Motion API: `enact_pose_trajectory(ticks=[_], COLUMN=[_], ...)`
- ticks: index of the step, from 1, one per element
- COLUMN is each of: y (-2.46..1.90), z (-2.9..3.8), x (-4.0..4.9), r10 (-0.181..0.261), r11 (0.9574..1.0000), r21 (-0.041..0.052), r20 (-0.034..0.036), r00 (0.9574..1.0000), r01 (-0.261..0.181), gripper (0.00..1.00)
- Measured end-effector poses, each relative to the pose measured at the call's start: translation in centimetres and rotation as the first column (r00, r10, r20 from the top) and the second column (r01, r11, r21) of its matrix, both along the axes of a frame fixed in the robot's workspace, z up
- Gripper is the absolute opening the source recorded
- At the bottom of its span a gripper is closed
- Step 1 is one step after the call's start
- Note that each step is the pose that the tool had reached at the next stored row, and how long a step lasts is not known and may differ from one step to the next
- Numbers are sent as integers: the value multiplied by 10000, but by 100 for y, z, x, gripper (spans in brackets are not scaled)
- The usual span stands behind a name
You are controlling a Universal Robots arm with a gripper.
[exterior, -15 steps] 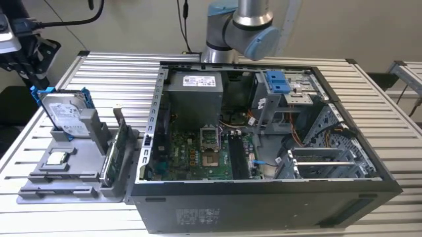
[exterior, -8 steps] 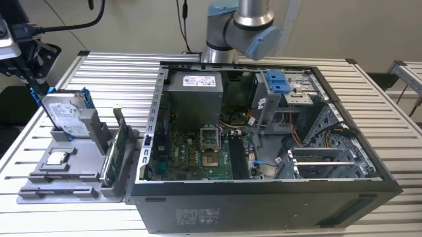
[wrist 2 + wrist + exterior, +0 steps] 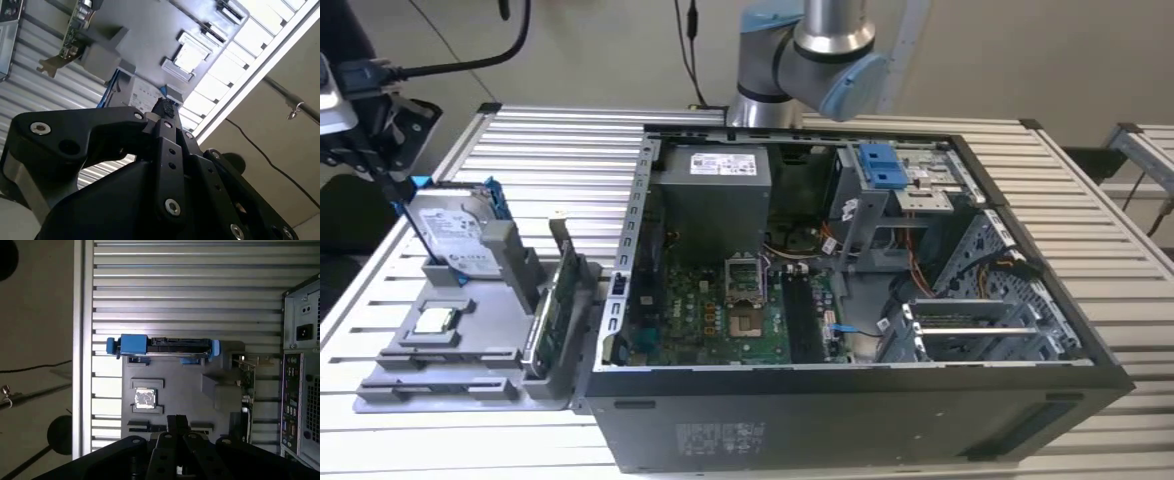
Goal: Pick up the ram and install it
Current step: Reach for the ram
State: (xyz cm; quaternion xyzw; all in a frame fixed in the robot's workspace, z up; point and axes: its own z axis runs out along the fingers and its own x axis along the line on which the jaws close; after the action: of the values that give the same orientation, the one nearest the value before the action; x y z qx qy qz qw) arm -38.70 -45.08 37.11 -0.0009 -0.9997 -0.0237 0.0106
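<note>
- Ram (image 3: 145,429) is, we are guessing, sitting edge-on as a dark strip in the end slot of the gray tray (image 3: 170,370).
- We are seeing the tray lying on a slatted metal table (image 3: 190,290) beside the open computer case (image 3: 300,340).
- Bare slats are running out to the table's edge.
- The gripper (image 3: 177,419) is hovering above, jaws pressing together on nothing and partly covering the strip.

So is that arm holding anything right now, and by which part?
It is holding nothing: the gripper hangs above the grey parts tray, and its jaws are shut and empty.
</note>
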Motion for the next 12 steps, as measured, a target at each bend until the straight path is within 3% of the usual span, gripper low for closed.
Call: enact_pose_trajectory(ticks=[12], y=[-151], z=[-24], x=[21], r10=[102], r11=[9999], r21=[0], r20=[-65], r00=[9999], r01=[-102], gripper=[11])
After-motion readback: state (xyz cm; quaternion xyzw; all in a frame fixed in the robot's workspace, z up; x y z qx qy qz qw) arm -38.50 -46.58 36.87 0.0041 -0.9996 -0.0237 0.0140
